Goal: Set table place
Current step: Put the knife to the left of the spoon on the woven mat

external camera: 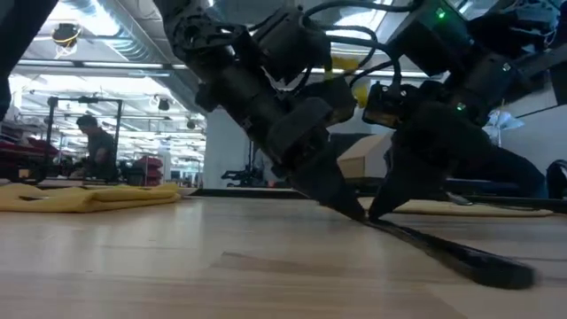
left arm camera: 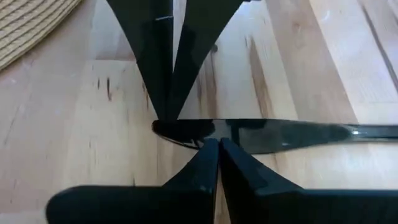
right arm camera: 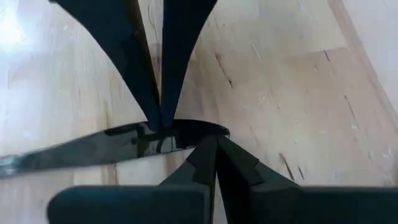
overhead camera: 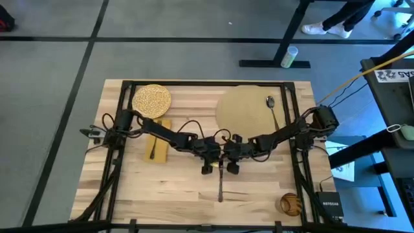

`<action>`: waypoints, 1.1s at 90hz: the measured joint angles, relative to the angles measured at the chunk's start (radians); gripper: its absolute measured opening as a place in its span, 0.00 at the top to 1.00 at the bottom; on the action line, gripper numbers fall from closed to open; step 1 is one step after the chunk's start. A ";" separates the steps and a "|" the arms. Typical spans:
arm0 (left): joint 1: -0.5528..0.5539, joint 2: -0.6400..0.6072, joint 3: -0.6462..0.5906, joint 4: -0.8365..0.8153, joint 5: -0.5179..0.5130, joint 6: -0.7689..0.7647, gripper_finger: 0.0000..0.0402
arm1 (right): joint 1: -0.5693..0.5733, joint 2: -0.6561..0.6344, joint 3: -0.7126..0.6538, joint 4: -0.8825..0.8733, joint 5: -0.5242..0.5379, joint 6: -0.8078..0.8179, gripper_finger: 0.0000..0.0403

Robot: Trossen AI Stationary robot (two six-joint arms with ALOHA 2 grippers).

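A long black utensil (overhead camera: 220,182) lies at the table's (overhead camera: 162,194) middle, pointing at the near edge. Its far end is raised and its near end (external camera: 509,270) rests on the wood. My left gripper (overhead camera: 216,162) and my right gripper (overhead camera: 225,162) meet tip to tip at that raised end, both shut on it. The round tan mat (overhead camera: 246,110) lies at the far right with a spoon (overhead camera: 272,109) on its right part. The speckled plate (overhead camera: 152,100) sits at the far left. My left gripper pinches the utensil's raised far end (left arm camera: 208,132) between its two fingers (left arm camera: 202,158), only at their free ends. It comes slanting down from the table's left and lies across the utensil. The utensil is tilted, its near end on the table. My right gripper pinches the same far end (right arm camera: 186,134) between its fingers (right arm camera: 208,155), right beside the left gripper's tips. It comes slanting down from the table's right, across the utensil. The far end is off the wood and the near end rests on it.
A mustard-yellow napkin (overhead camera: 158,139) with a dark utensil on it lies near the plate. A small wooden cup (overhead camera: 290,204) stands at the near right corner. Black frame bars (overhead camera: 123,116) run along the table's left and right sides.
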 joint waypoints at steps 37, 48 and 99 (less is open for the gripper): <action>0.000 0.013 0.001 -0.001 0.000 -0.005 1.00 | -0.001 -0.067 -0.001 -0.031 -0.030 0.018 0.94; 0.000 0.015 0.001 -0.001 0.000 -0.006 1.00 | 0.000 -0.100 -0.001 -0.098 -0.128 0.093 0.88; 0.000 0.018 0.000 0.007 -0.001 -0.001 1.00 | 0.039 -0.042 -0.015 0.077 -0.121 0.437 0.70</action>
